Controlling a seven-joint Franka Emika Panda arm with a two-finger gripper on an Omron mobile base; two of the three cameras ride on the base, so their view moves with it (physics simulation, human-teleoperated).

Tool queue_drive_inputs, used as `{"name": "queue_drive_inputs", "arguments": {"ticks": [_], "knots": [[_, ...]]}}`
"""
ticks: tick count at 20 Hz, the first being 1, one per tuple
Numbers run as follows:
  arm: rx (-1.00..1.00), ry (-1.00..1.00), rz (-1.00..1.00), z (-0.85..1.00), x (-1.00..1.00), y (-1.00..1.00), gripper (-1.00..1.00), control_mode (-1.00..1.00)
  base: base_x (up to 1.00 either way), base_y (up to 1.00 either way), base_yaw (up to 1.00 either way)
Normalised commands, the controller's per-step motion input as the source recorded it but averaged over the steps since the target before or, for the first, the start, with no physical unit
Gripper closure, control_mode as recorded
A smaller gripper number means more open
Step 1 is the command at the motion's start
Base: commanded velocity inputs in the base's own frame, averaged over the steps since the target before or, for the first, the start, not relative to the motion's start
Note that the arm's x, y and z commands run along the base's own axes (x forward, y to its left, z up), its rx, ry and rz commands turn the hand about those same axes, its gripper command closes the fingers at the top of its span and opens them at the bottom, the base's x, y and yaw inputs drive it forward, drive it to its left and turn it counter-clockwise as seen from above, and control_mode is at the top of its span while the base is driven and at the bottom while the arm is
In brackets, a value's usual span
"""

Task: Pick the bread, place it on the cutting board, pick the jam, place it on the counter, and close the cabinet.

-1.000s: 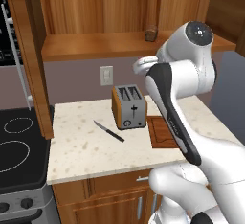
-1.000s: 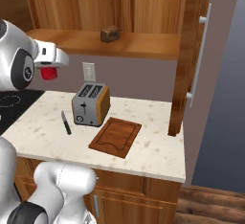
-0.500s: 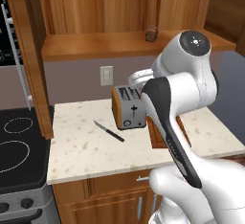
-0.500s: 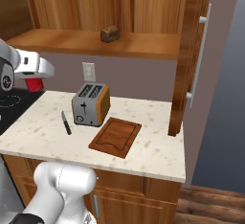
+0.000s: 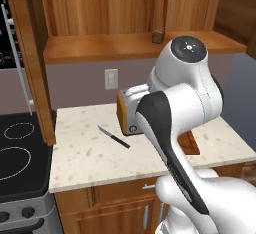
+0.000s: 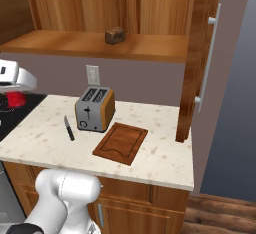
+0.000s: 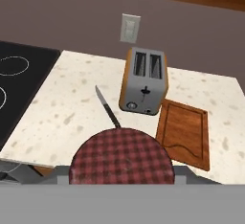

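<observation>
Swinging lower and further left of the toaster (image 6: 95, 109), my hand (image 6: 12, 92) stays clamped on the jam (image 6: 15, 99), nearing the table (image 6: 160, 153); bread (image 6: 115, 35) still shelved.

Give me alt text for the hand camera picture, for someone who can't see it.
A red checked jam lid fills the foreground, held above a speckled counter. Beyond it lie a knife, a silver toaster and an empty cutting board beside it.

Bread (image 5: 158, 34) on cabinet (image 5: 125, 48) shelf
</observation>
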Motion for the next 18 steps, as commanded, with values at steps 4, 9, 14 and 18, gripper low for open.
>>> {"name": "queue_drive_inputs", "arguments": {"ticks": [4, 9, 14, 18], "knots": [[0.00, 0.06, 0.00, -0.12, -0.32, 0.24, 1.00, -1.00, 0.00, 0.00, 0.00], [0.00, 0.00, 0.00, -0.25, -0.25, 0.18, 1.00, -1.00, 0.00, 0.00, 0.00], [0.00, 0.00, 0.00, -0.31, -0.15, 0.10, 1.00, -1.00, 0.00, 0.00, 0.00], [0.00, 0.00, 0.00, -0.35, -0.05, 0.05, 1.00, -1.00, 0.00, 0.00, 0.00]]}}
